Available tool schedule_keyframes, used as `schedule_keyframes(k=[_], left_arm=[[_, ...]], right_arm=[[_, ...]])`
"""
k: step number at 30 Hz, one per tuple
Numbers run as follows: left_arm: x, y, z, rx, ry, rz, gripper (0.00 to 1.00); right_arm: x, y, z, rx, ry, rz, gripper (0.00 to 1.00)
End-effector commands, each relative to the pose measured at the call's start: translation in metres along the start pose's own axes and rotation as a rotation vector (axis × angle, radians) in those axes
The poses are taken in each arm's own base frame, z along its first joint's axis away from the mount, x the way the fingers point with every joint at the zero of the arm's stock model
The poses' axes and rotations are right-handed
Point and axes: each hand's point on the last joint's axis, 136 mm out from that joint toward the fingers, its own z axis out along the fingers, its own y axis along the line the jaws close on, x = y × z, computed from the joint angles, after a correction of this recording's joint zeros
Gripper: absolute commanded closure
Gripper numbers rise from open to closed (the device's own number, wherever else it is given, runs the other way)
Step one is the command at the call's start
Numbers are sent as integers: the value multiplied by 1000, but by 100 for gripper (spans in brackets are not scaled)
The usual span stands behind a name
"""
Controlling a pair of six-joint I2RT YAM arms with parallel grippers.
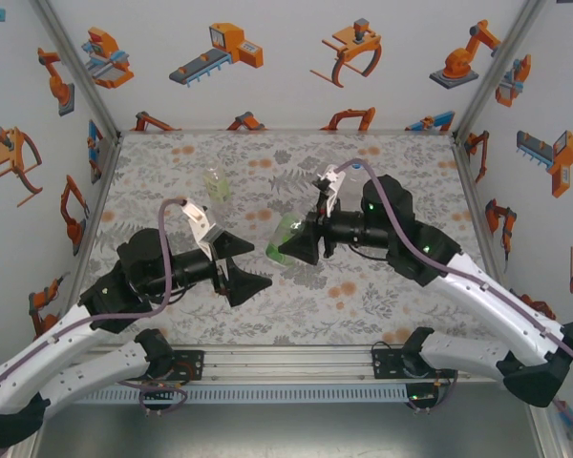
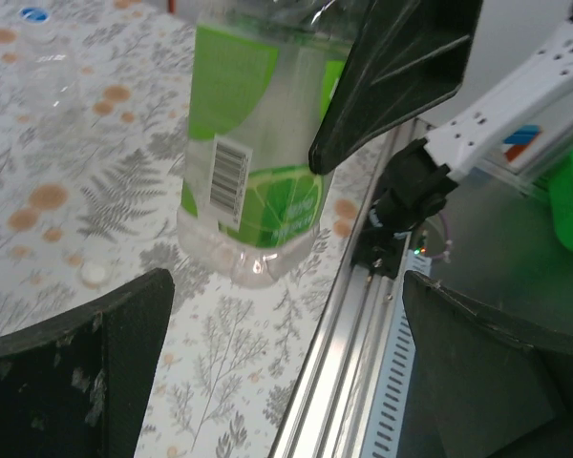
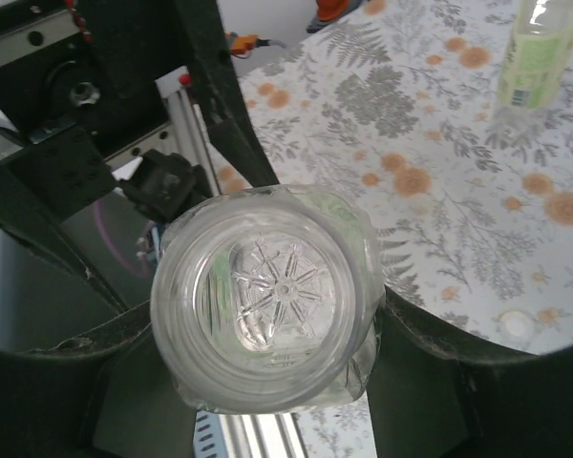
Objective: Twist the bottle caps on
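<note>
1. At mid-table, the right gripper (image 1: 304,244) was clamped on the green-label bottle (image 2: 258,162), one finger on each side of the body; in the left wrist view the base was well above the table (image 1: 382,305).
2. The left gripper (image 1: 241,264) sat just beside that bottle on the left, jaws spread wide; nothing between them, no cap in it.
3. The pale disc on the table was a printed spot of the cloth, not a loose cap.
4. A second bottle (image 1: 217,186), yellowish, stood upright farther back, well apart from both grippers; capped or not, too small to tell.
5. A blue-topped cap (image 2: 33,13) showed at the far edge of the left wrist view, seemingly on a clear bottle; blurred, so not certain.
6. Step in hand, as judged: right arm holding out the green-label bottle for the left to take; nothing was being screwed yet; the neck was hidden behind the right finger, so its cap state couldn't be told.
7. The next move would call for the left gripper to close on the green-label bottle held by the right; then a cap has to be set square on the neck and twisted while the left grip resists rotation; risks are the tiny cap slipping out or cross-threading if the bottle leans.
</note>
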Motion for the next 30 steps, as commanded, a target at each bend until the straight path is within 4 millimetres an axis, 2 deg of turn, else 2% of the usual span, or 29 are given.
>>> schedule_keyframes(k=[1, 7, 11, 16, 19, 25, 30], left_arm=[[-30, -32, -2, 168, -82, 78, 3], [-35, -46, 6, 266, -85, 72, 3], [-35, -38, 10, 219, -83, 67, 3], [-28, -16, 15, 92, -33, 63, 4], [-26, -24, 16, 143, -19, 65, 4], [-22, -47, 24, 304, 24, 42, 13], [-28, -53, 21, 335, -7, 59, 31]], right_arm=[[-8, 18, -11, -57, -39, 48, 67], [-20, 32, -14, -120, -94, 65, 68], [-22, 42, -8, -200, -99, 98, 69], [-17, 47, 0, -211, -61, 109, 72], [-20, 50, 1, -226, -72, 105, 72], [-29, 59, 7, -269, -95, 101, 72], [-39, 66, 7, -296, -129, 100, 72]])
